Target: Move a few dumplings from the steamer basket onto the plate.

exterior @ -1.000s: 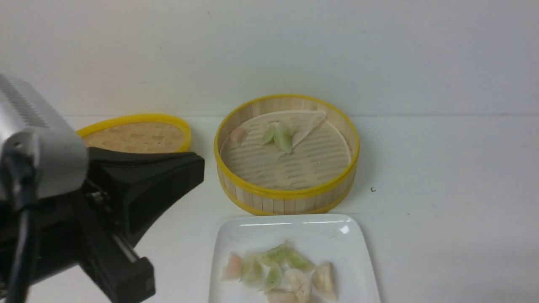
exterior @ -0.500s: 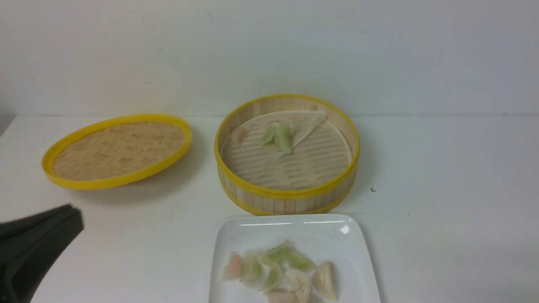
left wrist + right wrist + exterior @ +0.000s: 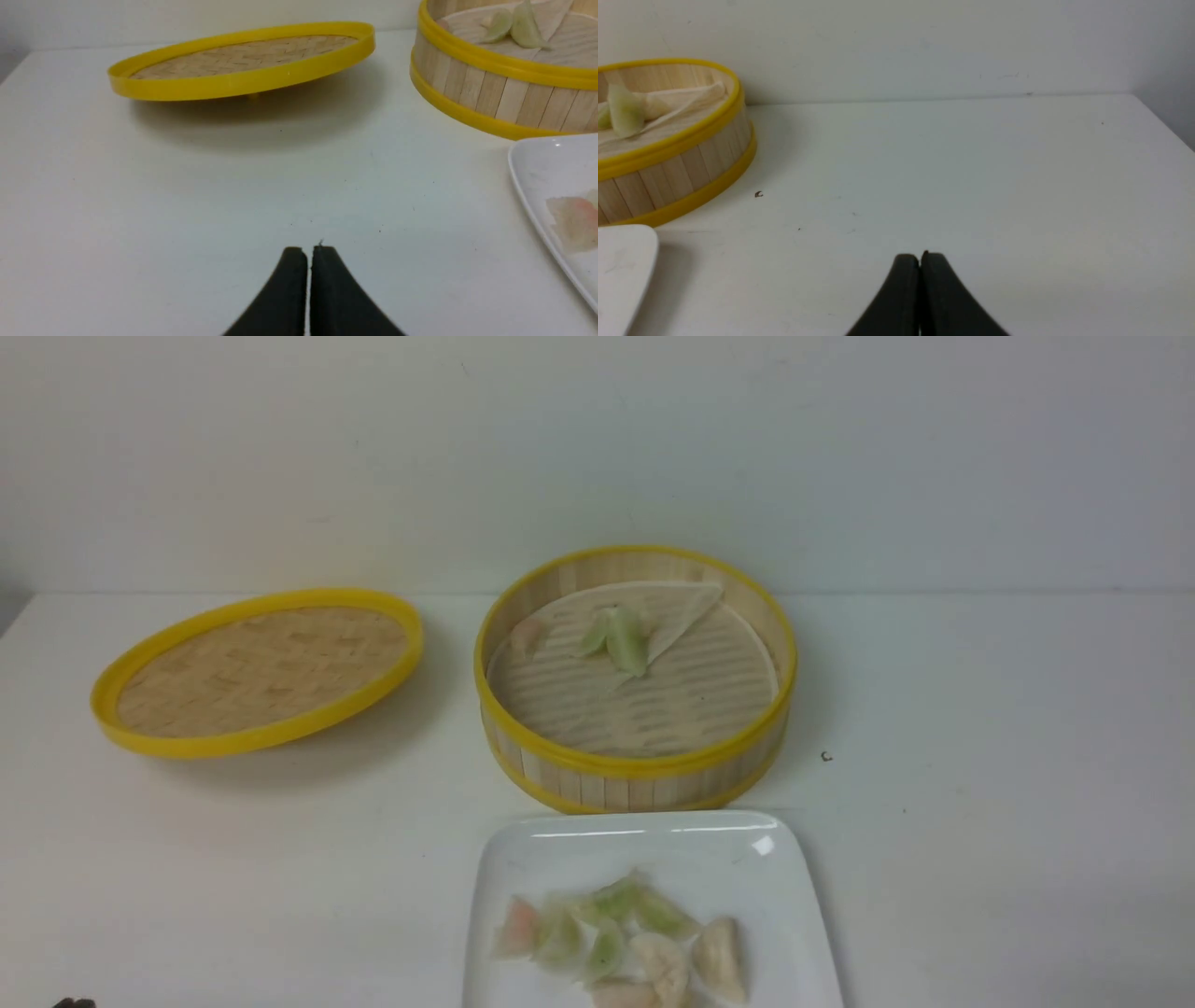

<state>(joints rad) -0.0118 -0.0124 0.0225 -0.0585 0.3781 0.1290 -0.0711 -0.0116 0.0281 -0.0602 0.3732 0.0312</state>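
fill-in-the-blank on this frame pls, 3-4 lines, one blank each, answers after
1. The left tool is shut and holds ____.
2. Most dumplings lie on the ____.
3. The steamer basket stands ____ the plate in the front view.
4. The bamboo lid lies to the basket's ____.

Missing words: nothing; plate; behind; left

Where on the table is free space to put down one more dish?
The bare table right of the steamer basket and plate is widest. More is free in front of the lid. The basket-to-plate gap is narrow.
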